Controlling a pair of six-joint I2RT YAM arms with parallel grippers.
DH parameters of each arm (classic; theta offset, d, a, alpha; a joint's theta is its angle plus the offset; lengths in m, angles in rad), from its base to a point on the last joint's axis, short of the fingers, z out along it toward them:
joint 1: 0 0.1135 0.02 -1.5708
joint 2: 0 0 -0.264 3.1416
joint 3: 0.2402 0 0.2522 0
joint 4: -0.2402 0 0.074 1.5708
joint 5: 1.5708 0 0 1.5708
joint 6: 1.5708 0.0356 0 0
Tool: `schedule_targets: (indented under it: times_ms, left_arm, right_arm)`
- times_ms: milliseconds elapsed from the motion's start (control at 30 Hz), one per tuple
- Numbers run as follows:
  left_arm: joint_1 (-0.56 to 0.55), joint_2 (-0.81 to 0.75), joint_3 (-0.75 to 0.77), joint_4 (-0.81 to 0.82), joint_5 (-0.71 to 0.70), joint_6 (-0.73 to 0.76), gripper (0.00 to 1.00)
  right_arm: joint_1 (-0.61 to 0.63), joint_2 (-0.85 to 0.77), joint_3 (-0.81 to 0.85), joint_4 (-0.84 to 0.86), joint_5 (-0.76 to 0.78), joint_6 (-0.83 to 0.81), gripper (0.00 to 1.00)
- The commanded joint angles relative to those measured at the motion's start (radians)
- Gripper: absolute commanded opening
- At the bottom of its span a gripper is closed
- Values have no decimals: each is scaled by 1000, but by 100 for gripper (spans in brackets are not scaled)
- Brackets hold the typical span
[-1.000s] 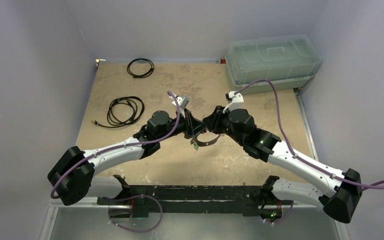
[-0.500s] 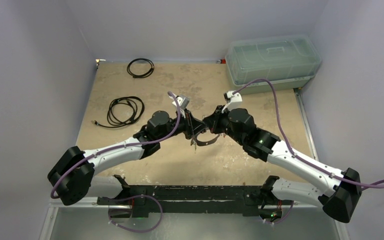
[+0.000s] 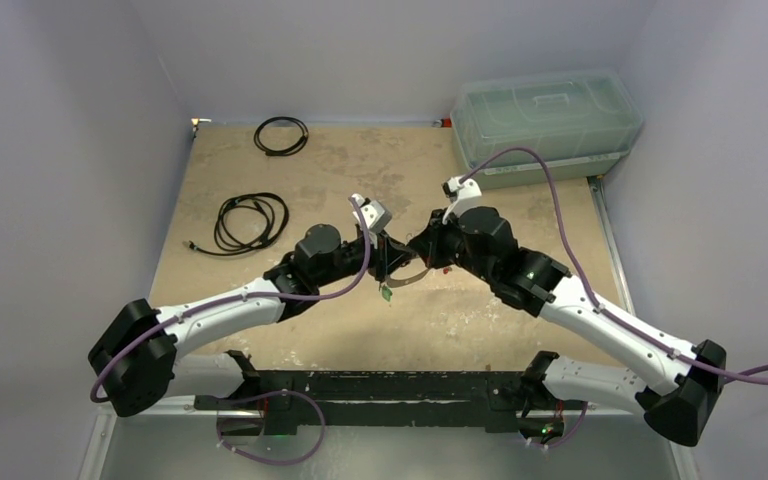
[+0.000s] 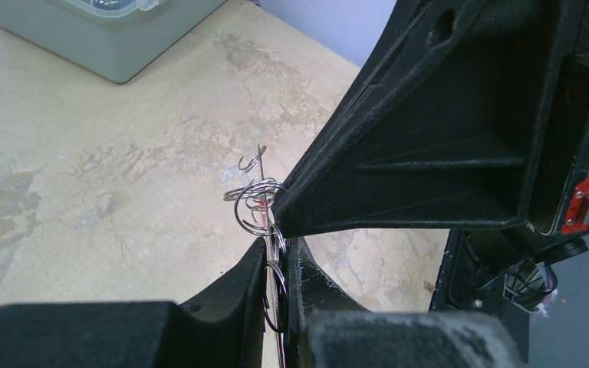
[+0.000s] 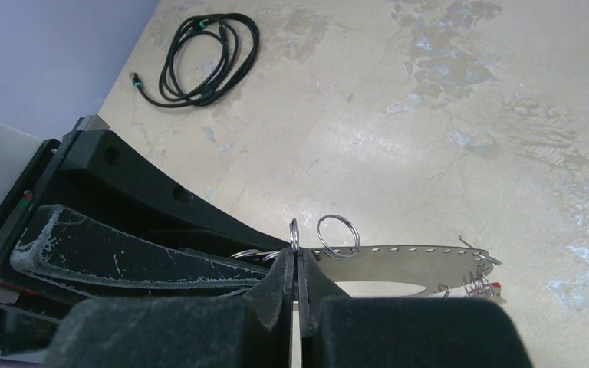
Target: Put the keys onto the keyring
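The keyring (image 3: 412,278) is a flat silver oval with small holes along its edge, held above the table between both grippers. My left gripper (image 3: 388,262) is shut on one end of it. In the left wrist view the keyring sits edge-on between that gripper's (image 4: 276,245) fingers, with small wire rings (image 4: 255,205) above. My right gripper (image 3: 422,258) is shut on a small split ring at the keyring's (image 5: 406,261) edge, as its wrist view shows (image 5: 295,257). Another split ring (image 5: 337,232) hangs on the plate. A green key (image 3: 387,294) dangles below. A red key (image 5: 485,288) sits at the far end.
A black coiled cord bundle (image 3: 250,222) lies at the left, also in the right wrist view (image 5: 199,57). A thin black cable loop (image 3: 281,135) lies at the back. A pale green lidded box (image 3: 545,120) stands at the back right. A black frame (image 3: 380,390) runs along the near edge.
Both grippers have stayed nearly in place, holding the keyring where it was. The green key still dangles under the left gripper.
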Motion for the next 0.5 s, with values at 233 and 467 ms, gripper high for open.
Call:
schedule_targets:
  times_ms: [233,467]
  left_arm:
    - [-62,-46,40,-44,-97,257,0]
    - [-85,-78,5,-6,-68,401,0]
  right_arm:
    - [-3,64,198,-134,-59,-41,0]
    - [-11,83,260,-195,-106,-80,0]
